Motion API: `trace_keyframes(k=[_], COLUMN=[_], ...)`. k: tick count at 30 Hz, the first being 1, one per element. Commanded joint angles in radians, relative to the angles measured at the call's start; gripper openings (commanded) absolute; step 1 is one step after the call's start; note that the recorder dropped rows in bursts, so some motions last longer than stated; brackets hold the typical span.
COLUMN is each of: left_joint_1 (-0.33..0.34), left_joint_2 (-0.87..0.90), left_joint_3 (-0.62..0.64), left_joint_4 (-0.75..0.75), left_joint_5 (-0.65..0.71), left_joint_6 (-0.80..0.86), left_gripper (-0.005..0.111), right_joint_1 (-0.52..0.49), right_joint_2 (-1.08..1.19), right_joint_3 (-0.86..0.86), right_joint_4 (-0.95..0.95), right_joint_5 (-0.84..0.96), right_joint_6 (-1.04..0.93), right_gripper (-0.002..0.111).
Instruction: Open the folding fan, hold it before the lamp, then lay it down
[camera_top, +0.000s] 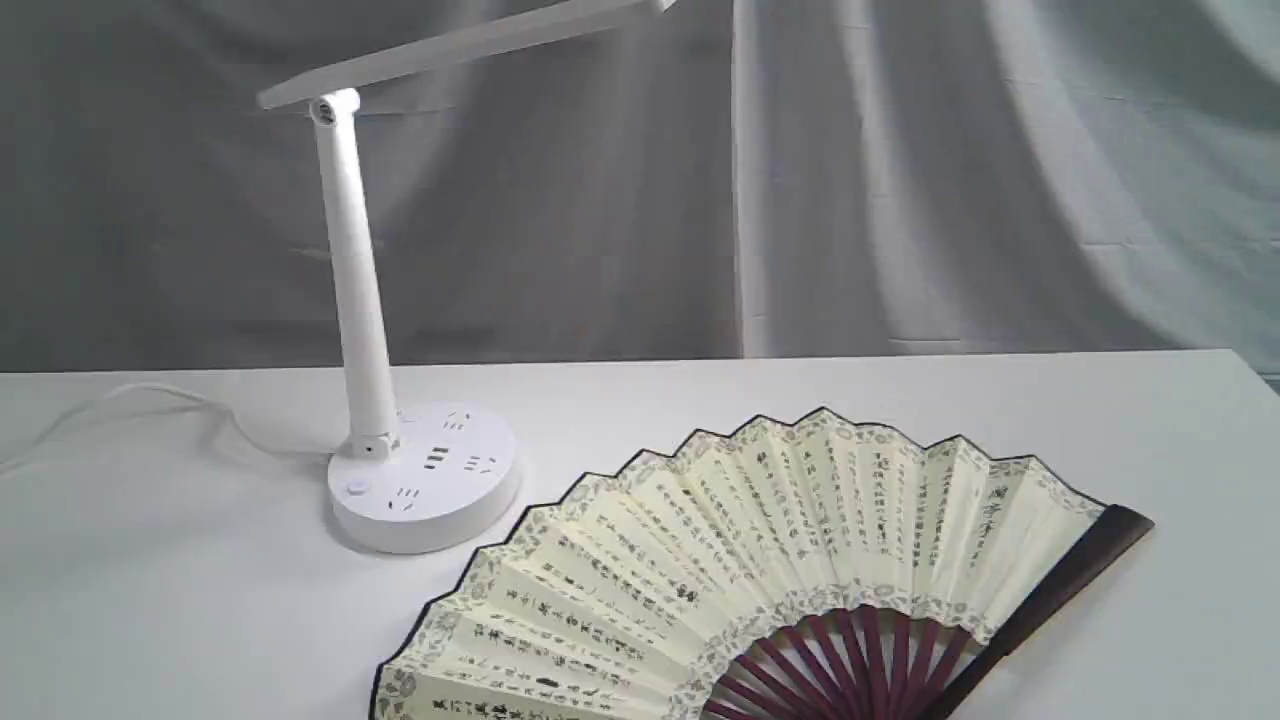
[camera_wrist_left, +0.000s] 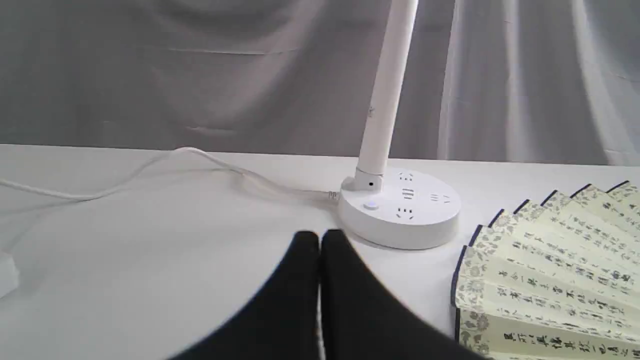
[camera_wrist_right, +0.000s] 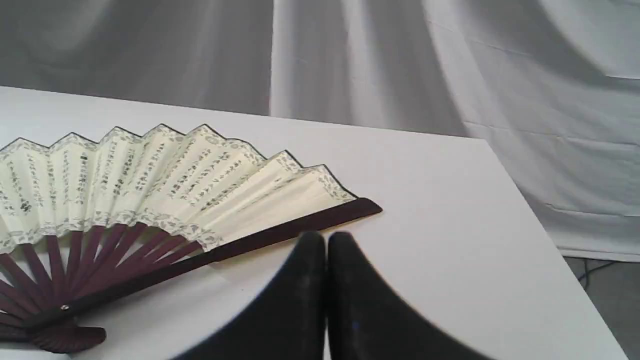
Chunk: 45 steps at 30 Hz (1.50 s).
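My left pincer (camera_wrist_left: 320, 236) and right pincer (camera_wrist_right: 326, 237) are both pressed together, empty. The folding fan (camera_top: 760, 560) lies spread flat on the worktop (camera_top: 180, 600) just beyond my right pincer, the lamp (camera_top: 355, 300) beyond my left. I judge the task finished.

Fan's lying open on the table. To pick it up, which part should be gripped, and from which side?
Probably the dark outer guard of the folding fan, approached from its right edge by the right end effector, which is shut close beside it. That stick looks rigid and lies exposed at the edge; the pleated paper leaf would likely crumple.
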Motion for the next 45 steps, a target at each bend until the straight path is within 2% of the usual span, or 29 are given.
trace_keyframes(k=[1,38,45], left_joint_1=[-0.006,-0.004,0.034], left_joint_2=[-0.002,-0.002,-0.002], left_joint_3=[0.004,0.004,0.004], left_joint_4=[0.007,0.007,0.007], left_joint_5=[-0.006,-0.006,-0.006], left_joint_6=[-0.002,0.0,0.0], left_gripper=[0.0,0.0,0.0], right_joint_1=[0.004,0.004,0.004], right_joint_2=[-0.005,-0.005,-0.005], right_joint_3=[0.003,0.003,0.003], right_joint_4=[-0.007,-0.007,-0.007], right_joint_5=[-0.008,-0.008,-0.008], right_joint_6=[0.007,0.007,0.007], right_gripper=[0.0,0.0,0.0])
